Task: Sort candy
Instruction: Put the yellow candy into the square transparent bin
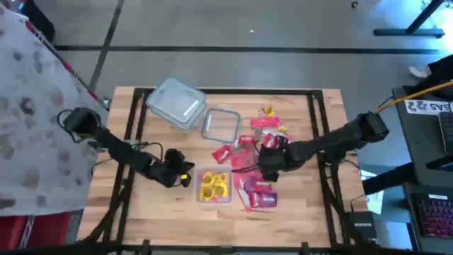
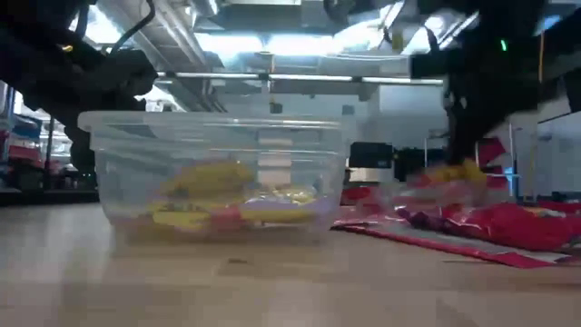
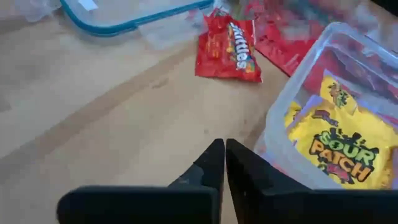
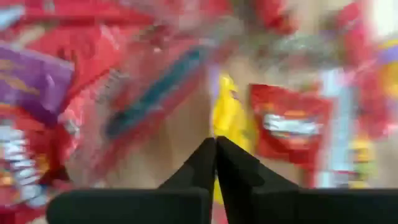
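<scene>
Candy is lying scattered across the centre-right of the wooden table [image 1: 297, 212], mostly red packets [image 1: 263, 124] with magenta-purple ones [image 1: 260, 200] at about 5 o'clock from the table's middle.

3 clear plastic items are sitting on the table:
- a large lidded tub [image 1: 176, 103] at 11 o'clock;
- a loose lid [image 1: 221, 125] at 12 o'clock;
- a small tub [image 1: 214, 186] at 6 o'clock, holding yellow packets [image 3: 339, 146].

Readable writing, left wrist view: "SOUR PATCH" on the yellow packets; "Skittles" on 1 red packet [image 3: 228, 51] lying flat and alone on bare wood, near the small tub's wall.

Left gripper [image 1: 182, 176] is sitting at 9 o'clock of the small tub, just beside it. Its fingers [image 3: 208, 167] are pressed together and grasping nothing.

Right gripper [image 1: 263, 161] is moving over the packet pile at 3 o'clock of the table's centre. Its fingers [image 4: 224, 163] are closed on a yellow packet. The packets beneath are smeared; no labels are legible there.

In the low view, the small tub is blocking most of the far table; red packets are showing at its 3 o'clock side.
</scene>
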Controlling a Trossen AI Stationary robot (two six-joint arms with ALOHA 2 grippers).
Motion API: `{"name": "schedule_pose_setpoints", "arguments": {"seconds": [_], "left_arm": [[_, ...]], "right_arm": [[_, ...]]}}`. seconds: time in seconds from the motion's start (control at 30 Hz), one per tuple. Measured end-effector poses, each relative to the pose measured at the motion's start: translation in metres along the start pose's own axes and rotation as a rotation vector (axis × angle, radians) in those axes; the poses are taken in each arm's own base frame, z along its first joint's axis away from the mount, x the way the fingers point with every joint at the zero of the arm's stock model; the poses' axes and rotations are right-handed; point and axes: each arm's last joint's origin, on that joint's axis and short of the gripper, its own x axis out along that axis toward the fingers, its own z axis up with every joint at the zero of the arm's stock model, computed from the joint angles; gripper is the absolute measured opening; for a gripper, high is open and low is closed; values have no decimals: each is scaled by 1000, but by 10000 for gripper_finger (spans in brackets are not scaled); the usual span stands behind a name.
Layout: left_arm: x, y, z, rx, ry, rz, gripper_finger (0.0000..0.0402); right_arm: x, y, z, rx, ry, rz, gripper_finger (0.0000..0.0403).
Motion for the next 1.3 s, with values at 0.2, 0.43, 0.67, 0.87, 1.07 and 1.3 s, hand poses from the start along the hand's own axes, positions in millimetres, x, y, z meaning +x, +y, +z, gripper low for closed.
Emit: {"name": "schedule_pose_setpoints", "arguments": {"seconds": [0.2, 0.43, 0.67, 0.87, 1.07, 1.3], "left_arm": [[0, 0, 0, 1, 0, 0, 0], [0, 0, 0, -1, -2, -2, 0], [0, 0, 0, 0, -1, -1, 0], [0, 0, 0, 0, -1, -1, 0], [0, 0, 0, 5, 1, 2, 0], [0, 1, 0, 8, 2, 5, 0]], "right_arm": [[-34, 18, 39, -38, -226, 260, 0], [-35, 53, 75, -75, -494, 747, 0], [20, 73, 88, 39, -378, 910, 0], [72, 72, 91, 135, -200, 987, 0], [88, 70, 89, 168, -79, 1056, 0], [97, 62, 85, 217, -77, 875, 1]]}}
